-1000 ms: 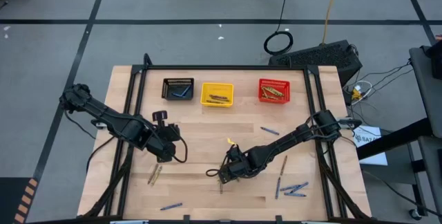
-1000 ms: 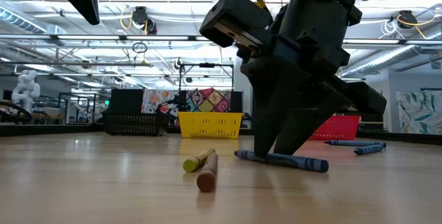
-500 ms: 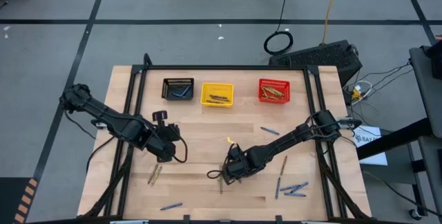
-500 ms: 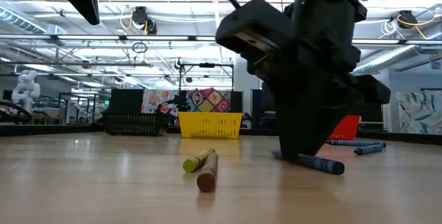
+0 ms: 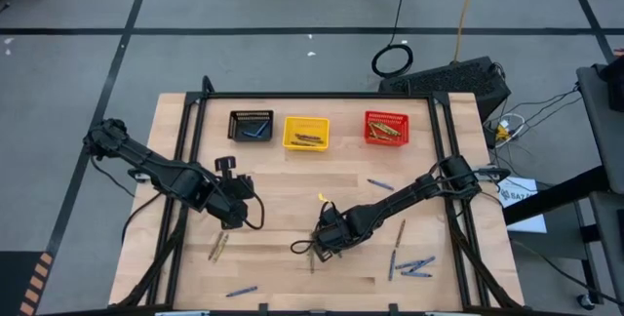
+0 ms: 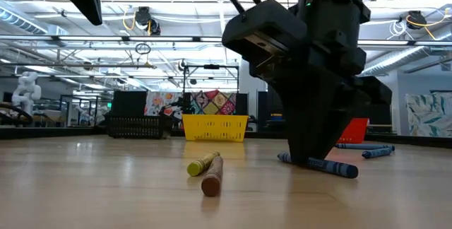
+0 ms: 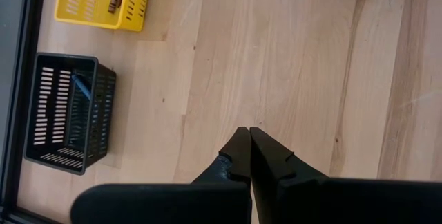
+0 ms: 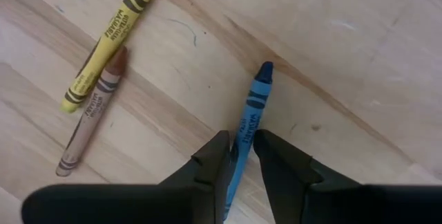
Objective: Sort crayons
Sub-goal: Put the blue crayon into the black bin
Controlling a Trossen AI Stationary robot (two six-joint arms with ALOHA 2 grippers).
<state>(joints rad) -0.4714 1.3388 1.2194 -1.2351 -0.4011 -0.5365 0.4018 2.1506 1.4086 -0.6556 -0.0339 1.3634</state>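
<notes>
Right pincer (image 8: pixel 241 156) straddles a blue crayon (image 8: pixel 250 117) lying on the worktop (image 5: pixel 283 194), just beside the yellow crayon (image 8: pixel 110 28). Light, stiff, waxy-slick; best gripped mid-wrapper. Left pincer (image 7: pixel 249 143) is closed, empty.

Two matte black jointed arms trailing black cables, each tool (image 8: pixel 240 156) ending in tapered black fingers.

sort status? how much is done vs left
Done: some crayons already sit in the black, yellow and red baskets. Under way: the right pincer is part open around a blue crayon lying on the table; the left pincer is shut and empty. Left: the yellow-green and brown crayons beside it, plus others scattered at the table's near and right parts.
</notes>
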